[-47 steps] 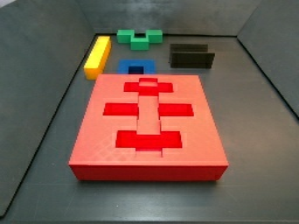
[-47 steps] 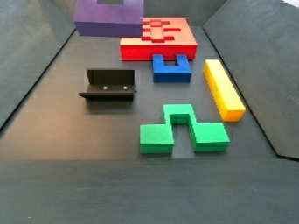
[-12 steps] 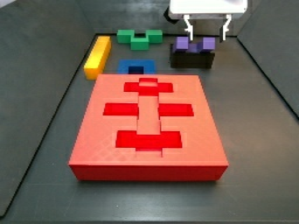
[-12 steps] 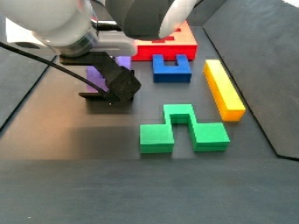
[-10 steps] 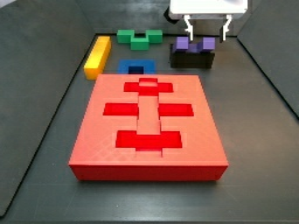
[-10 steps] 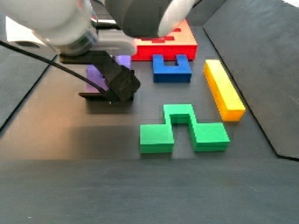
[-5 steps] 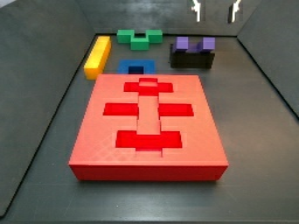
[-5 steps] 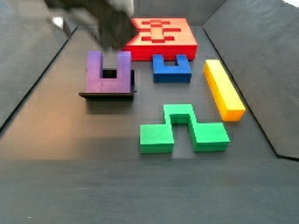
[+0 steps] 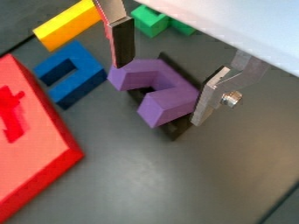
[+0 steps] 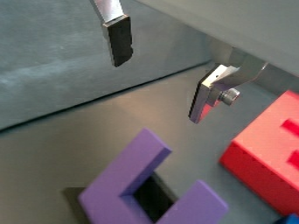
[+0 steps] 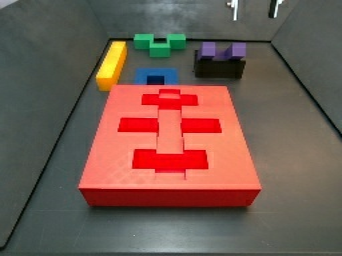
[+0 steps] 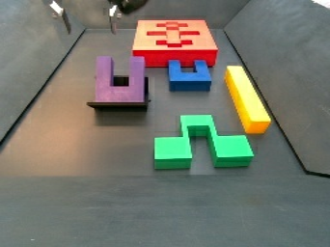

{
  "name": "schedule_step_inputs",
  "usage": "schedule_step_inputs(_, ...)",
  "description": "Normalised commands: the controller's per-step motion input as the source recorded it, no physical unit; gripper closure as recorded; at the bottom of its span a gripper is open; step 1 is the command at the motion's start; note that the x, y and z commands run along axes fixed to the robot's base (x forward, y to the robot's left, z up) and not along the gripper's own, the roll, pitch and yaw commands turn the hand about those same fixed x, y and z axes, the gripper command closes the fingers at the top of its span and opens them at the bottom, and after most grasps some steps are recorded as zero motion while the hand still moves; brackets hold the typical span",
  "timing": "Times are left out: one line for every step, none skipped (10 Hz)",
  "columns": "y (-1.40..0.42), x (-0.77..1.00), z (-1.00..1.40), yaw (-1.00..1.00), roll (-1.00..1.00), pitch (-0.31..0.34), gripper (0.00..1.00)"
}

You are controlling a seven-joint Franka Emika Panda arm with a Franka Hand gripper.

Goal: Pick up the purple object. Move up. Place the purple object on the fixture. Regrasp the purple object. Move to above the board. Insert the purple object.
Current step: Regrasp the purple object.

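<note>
In a wrist view I see the gripper [image 9: 170,70] spread wide and empty above the purple object [image 9: 158,90], which rests on the fixture [image 9: 176,129], with the board [image 9: 24,140] off to one side. In a side view the purple object [image 11: 223,51] sits on the fixture [image 11: 221,68] behind the board [image 11: 168,140] on the table [image 11: 301,200], the gripper [image 11: 254,9] high above it. In a side view the purple object [image 12: 120,77] leans on the fixture [image 12: 119,103].
</note>
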Motion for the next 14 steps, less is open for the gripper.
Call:
schedule_step_inputs(-0.11, 0.27, 0.06, 0.08, 1.00, 0.003, 0.00)
schedule_step_inputs(-0.11, 0.40, 0.07, 0.04, 1.00, 0.000, 0.00)
schedule_step_inputs(-0.12, 0.48, 0.00, 0.10, 1.00, 0.000, 0.00)
schedule_step_inputs(-0.13, 0.47, 0.00, 0.13, 1.00, 0.000, 0.00)
schedule_step_inputs(-0.04, 0.52, 0.03, 0.09, 1.00, 0.000, 0.00)
schedule_step_inputs(-0.02, 0.43, 0.06, 0.07, 1.00, 0.097, 0.00)
schedule_step_inputs(-0.02, 0.41, 0.06, 0.07, 1.00, 0.117, 0.00)
schedule_step_inputs(-0.02, 0.35, 0.06, 0.10, 1.00, 0.134, 0.00)
schedule_step_inputs(-0.05, 0.28, 0.08, 0.10, 1.00, 0.214, 0.00)
schedule_step_inputs(-0.12, 0.28, 0.00, 0.13, 1.00, 0.169, 0.00)
schedule_step_inputs(-0.12, 0.30, 0.00, 0.12, 1.00, 0.154, 0.00)
schedule_step_inputs(-0.14, 0.23, 0.00, 0.19, 1.00, 0.114, 0.00)
schedule_step_inputs(0.00, 0.17, -0.02, 0.27, 1.00, 0.089, 0.00)
schedule_step_inputs(0.00, 0.10, 0.00, 0.29, 1.00, 0.114, 0.00)
